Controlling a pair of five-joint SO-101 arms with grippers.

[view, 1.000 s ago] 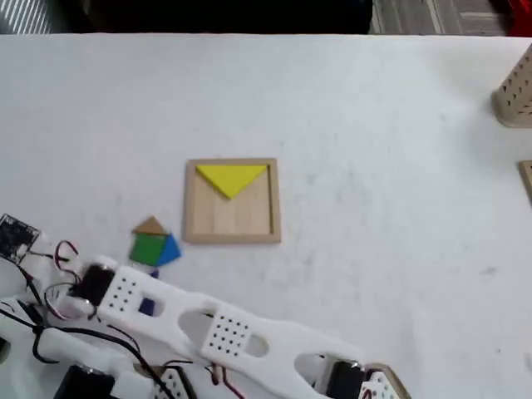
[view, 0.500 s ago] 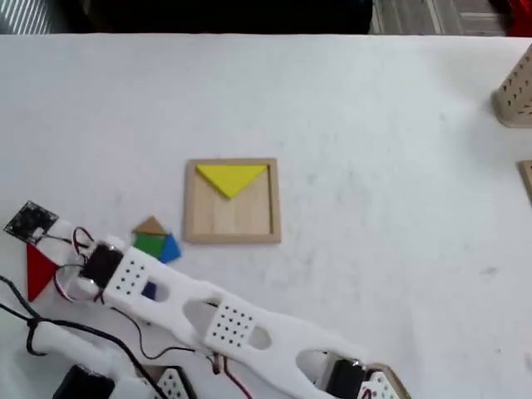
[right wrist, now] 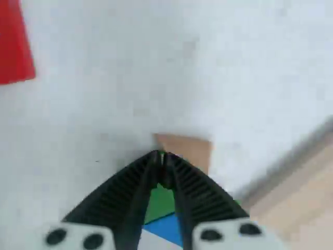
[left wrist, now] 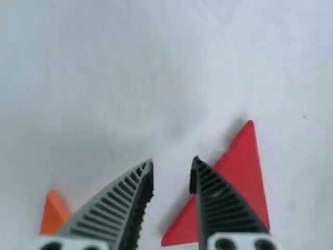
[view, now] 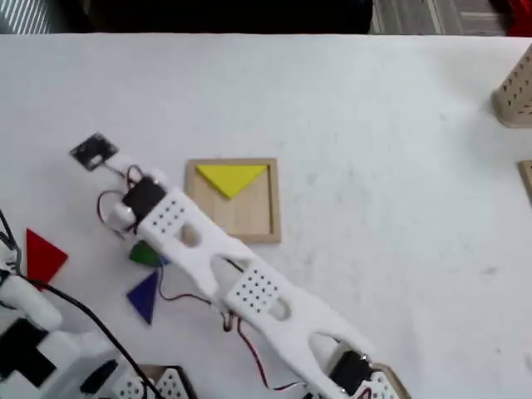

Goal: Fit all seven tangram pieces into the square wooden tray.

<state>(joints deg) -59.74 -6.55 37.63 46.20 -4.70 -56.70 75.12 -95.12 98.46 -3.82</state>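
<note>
The square wooden tray (view: 191,229) lies mid-table with a yellow triangle (view: 230,177) in its far half. My right arm (view: 166,220) stretches across to the tray's left side. My right gripper (right wrist: 161,157) is shut, its tips over a green piece (right wrist: 158,200) beside a tan piece (right wrist: 187,147) and a blue piece (right wrist: 164,229). The green piece (view: 143,254) peeks out from under the arm. My left gripper (left wrist: 171,165) is open, one finger over a red triangle (left wrist: 237,172); an orange piece (left wrist: 52,214) lies by the other finger.
A dark blue triangle (view: 144,295) lies loose near the front left, the red triangle (view: 41,256) further left. My left arm (view: 29,332) sits at the front left corner. A perforated wooden block (view: 514,96) stands at the far right edge.
My right arm has swung from the table's front left up toward the tray's left side, uncovering the red and dark blue triangles and covering most of the piece cluster.
</note>
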